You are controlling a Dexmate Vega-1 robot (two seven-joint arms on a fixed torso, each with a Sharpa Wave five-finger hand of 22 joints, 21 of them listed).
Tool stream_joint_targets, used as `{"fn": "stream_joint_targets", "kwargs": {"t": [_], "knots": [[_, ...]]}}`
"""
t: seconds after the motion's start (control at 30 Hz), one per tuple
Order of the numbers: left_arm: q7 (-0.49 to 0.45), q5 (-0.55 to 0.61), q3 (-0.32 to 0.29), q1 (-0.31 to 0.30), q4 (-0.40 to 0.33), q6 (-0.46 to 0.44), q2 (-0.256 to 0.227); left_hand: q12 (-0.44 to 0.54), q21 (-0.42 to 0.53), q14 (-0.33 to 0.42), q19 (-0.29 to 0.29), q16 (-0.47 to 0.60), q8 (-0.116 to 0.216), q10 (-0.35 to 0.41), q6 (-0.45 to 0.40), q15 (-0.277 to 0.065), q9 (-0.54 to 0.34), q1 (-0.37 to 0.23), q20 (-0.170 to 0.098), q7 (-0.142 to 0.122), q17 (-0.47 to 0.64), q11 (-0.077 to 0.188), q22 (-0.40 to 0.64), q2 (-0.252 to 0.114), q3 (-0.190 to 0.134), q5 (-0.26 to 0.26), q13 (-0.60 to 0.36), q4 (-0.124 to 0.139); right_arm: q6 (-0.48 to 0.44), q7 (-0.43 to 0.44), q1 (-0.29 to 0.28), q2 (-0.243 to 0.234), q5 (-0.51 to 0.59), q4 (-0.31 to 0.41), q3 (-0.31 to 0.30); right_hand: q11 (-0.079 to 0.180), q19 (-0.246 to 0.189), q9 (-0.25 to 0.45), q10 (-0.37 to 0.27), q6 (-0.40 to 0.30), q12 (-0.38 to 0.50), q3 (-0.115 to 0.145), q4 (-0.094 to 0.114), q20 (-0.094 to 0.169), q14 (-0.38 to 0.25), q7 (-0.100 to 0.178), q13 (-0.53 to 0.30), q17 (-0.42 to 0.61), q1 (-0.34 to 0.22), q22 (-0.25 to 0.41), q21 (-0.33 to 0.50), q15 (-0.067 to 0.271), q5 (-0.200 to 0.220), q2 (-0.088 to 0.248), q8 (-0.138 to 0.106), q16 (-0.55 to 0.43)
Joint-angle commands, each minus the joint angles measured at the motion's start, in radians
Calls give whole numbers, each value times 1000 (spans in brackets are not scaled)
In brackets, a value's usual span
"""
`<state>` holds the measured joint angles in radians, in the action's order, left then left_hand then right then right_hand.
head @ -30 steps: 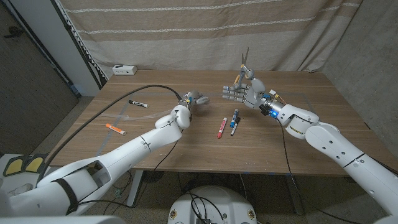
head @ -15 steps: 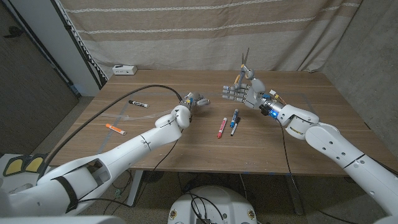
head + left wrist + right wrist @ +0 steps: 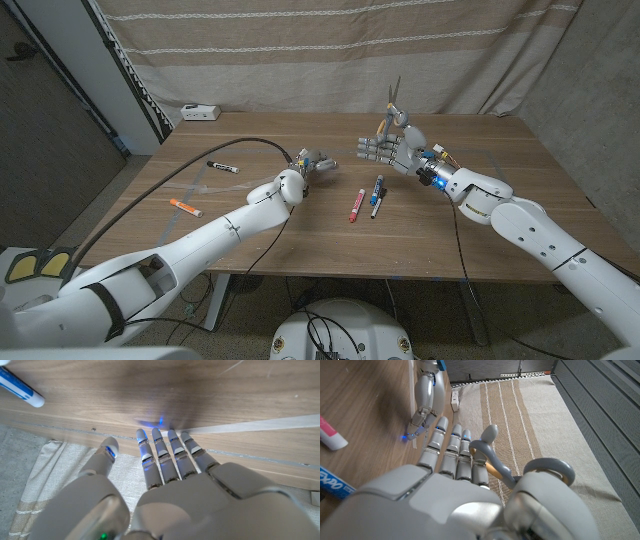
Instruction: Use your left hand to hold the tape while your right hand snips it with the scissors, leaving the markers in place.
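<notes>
The left hand (image 3: 170, 467) had its fingers extended side by side, tips down on the end of the pale tape (image 3: 260, 425) stuck along the bench (image 3: 300, 235), while the right hand (image 3: 392, 150) hovered above the bench just across from it, gripping the scissors (image 3: 393, 103) with blades pointing up. Cutting well looked to need the blades tipped down onto a tape end first lifted free of the wood. Three markers (image 3: 368, 197) lay just beside the right wrist; there was more room towards the back edge.
</notes>
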<state>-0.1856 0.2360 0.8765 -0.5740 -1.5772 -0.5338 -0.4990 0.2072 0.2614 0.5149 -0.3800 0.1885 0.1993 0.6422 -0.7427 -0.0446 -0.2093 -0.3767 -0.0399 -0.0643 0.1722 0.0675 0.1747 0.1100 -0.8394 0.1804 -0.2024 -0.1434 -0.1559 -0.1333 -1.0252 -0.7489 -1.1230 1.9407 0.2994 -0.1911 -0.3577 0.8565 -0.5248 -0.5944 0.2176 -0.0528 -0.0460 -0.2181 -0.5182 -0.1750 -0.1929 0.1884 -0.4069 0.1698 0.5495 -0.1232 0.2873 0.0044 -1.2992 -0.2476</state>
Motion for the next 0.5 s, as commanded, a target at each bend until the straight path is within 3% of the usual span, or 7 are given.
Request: {"fn": "stream_joint_targets", "kwargs": {"t": [0.03,0.5], "knots": [[3,-22,-6,0,27,42,3,5,-4,-4,-12,-1,2,3,0,-37,-2,6,-31,5,3,-9,3,-5,-1,-4,-4,-8,-9,9,6,-2,2,4,4,2,-6,4,4,-1,-2,-5,-5,2,-8,-1,-4,3,-3,6,-8,0,-4,7,-10,5],[-2,-29,-9,5,55,89,10,5,0,-1,-46,0,5,3,0,-49,-2,3,-45,12,3,-14,2,-9,-3,-5,-4,-9,-14,8,16,4,-1,-6,8,1,-11,1,4,-3,-4,-7,-9,2,-11,3,-5,4,-5,7,-27,2,-4,12,-11,12]]}}
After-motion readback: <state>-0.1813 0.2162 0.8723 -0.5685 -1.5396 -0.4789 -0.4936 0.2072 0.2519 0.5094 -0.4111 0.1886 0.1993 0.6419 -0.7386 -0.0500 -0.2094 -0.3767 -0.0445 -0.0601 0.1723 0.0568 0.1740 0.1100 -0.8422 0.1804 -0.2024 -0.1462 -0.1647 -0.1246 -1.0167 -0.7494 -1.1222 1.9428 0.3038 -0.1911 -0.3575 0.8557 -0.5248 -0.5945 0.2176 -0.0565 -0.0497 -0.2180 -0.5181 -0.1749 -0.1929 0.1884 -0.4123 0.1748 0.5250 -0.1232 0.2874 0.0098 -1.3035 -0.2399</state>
